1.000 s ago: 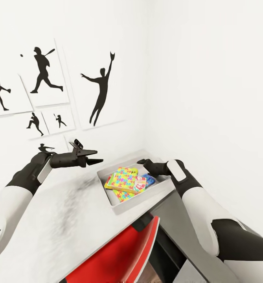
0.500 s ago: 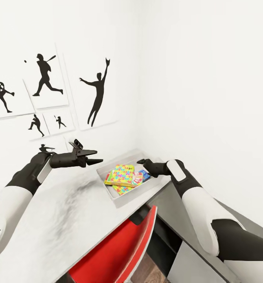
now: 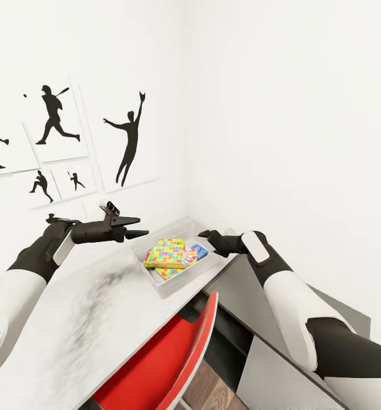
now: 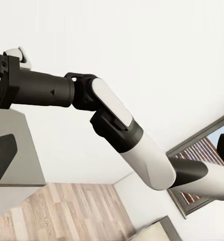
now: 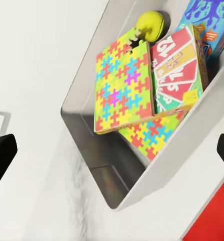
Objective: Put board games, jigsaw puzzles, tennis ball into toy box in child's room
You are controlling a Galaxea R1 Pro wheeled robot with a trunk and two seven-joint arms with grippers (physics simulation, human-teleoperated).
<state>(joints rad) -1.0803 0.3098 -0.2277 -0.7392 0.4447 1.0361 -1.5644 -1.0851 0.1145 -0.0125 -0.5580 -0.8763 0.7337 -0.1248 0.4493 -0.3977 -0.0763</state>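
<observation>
The main risk is in the count: the toy box point(image 5: 87, 130) shows two jigsaw puzzles point(image 5: 123, 83), the tennis ball point(image 5: 150, 25) and only two game boxes point(image 5: 177, 65), so leaving now may strand a third board game elsewhere. A careless swing could also clip the tray's rim. The right gripper point(image 3: 206, 234) hovers just above the box's far right end, jaws spread wide and empty. The left gripper point(image 3: 134, 226) hangs beside the box over the table point(image 3: 70, 319), forearm level, jaws parted, holding nothing.

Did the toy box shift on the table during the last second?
No. The toy box sits at the same far corner of the table; the wall pictures slid left with it, so the camera turned.
</observation>
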